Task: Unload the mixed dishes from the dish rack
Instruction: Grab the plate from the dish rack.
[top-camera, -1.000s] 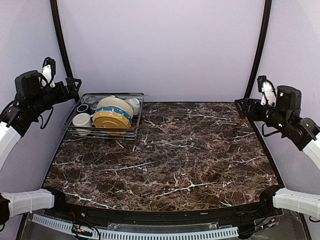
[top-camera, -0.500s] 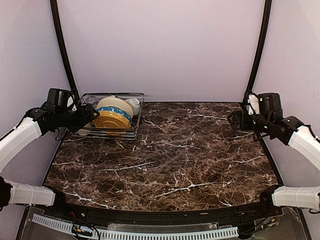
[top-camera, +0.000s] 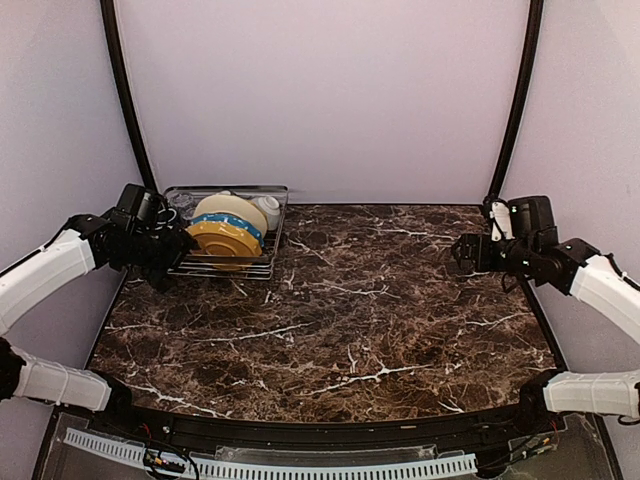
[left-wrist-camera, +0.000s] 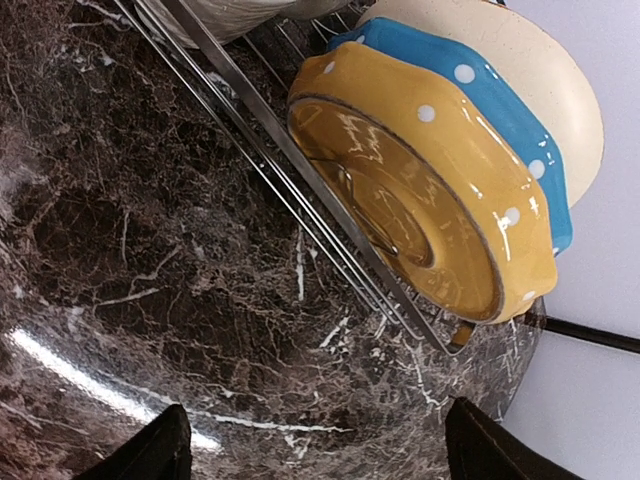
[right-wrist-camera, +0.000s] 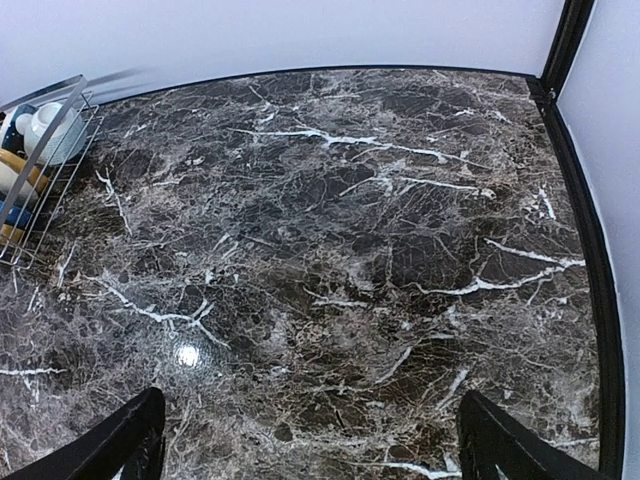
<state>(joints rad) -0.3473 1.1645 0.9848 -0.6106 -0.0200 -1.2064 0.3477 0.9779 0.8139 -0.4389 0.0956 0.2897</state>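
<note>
The wire dish rack (top-camera: 250, 270) stands at the table's far left. In it, on edge, are a yellow dotted plate (top-camera: 222, 241), a blue plate (top-camera: 234, 224) and a cream plate (top-camera: 230, 207), with a white bowl (top-camera: 268, 210) behind. My left gripper (top-camera: 178, 248) is open and empty at the rack's near left corner, and its arm hides the mugs. In the left wrist view the yellow plate (left-wrist-camera: 430, 210), blue plate (left-wrist-camera: 490, 130), cream plate (left-wrist-camera: 540, 70) and rack wires (left-wrist-camera: 290, 180) lie just ahead of the gripper (left-wrist-camera: 318, 465). My right gripper (top-camera: 462, 250) is open and empty over the far right.
The dark marble table (top-camera: 340, 310) has a raised black rim along its sides. The right wrist view shows bare marble under the gripper (right-wrist-camera: 315, 450) and the rack (right-wrist-camera: 40, 170) far off to the left. Black posts stand at both back corners.
My left arm has swung down and right from the wall to the rack's near left corner. My right arm has dropped and reached left over the table's far right.
</note>
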